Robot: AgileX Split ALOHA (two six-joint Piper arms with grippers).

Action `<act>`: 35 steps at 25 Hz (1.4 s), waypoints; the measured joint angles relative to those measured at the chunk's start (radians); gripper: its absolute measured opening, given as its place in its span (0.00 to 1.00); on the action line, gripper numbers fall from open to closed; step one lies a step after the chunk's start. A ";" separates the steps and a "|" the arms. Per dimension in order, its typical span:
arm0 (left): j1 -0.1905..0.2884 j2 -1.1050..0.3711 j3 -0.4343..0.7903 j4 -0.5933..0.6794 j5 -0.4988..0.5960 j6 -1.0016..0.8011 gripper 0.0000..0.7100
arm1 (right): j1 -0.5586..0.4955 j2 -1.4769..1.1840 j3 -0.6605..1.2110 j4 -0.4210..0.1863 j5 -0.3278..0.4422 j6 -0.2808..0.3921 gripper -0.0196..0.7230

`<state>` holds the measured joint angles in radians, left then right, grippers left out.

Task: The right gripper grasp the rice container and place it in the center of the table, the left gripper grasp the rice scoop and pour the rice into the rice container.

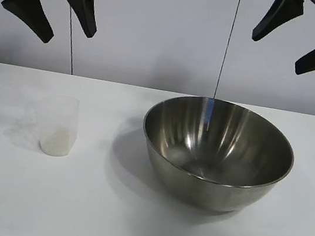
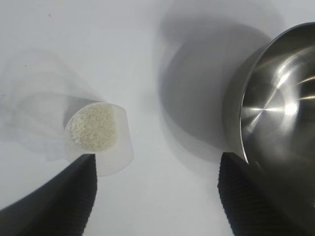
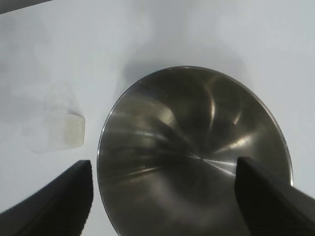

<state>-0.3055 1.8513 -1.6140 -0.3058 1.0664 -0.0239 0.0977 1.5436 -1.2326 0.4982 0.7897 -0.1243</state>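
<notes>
The rice container, a big shiny steel bowl, stands upright and empty on the white table, right of the middle. The rice scoop, a small translucent cup, stands at the left with the rice in its bottom. My left gripper hangs open high above the scoop, holding nothing. In the left wrist view the gripper looks down on bare table between scoop, rice and bowl. My right gripper hangs open high above the bowl; in the right wrist view it is over the bowl, with the scoop beside.
A grey wall rises behind the table's far edge, with two thin dark vertical lines on it. Bare tabletop lies between the scoop and the bowl and along the front.
</notes>
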 joint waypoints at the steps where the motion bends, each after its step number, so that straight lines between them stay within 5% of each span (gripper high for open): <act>1: 0.000 0.000 0.000 0.000 0.000 0.000 0.71 | 0.000 0.000 0.000 0.000 0.000 0.000 0.76; 16: 0.000 0.000 0.000 0.000 0.000 0.000 0.71 | 0.000 0.000 0.000 -0.040 0.021 -0.004 0.76; 22: 0.000 0.000 0.000 -0.039 0.000 0.000 0.71 | 0.000 0.000 0.000 -0.166 0.163 -0.024 0.76; 27: 0.000 0.000 0.000 -0.092 -0.011 0.000 0.71 | 0.000 0.002 0.000 -0.285 0.236 0.038 0.76; 35: 0.000 0.000 0.000 -0.101 -0.016 0.000 0.71 | 0.000 0.110 0.014 -0.335 0.169 0.066 0.76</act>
<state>-0.3055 1.8513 -1.6140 -0.4065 1.0507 -0.0239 0.0977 1.6534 -1.2183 0.1632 0.9583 -0.0586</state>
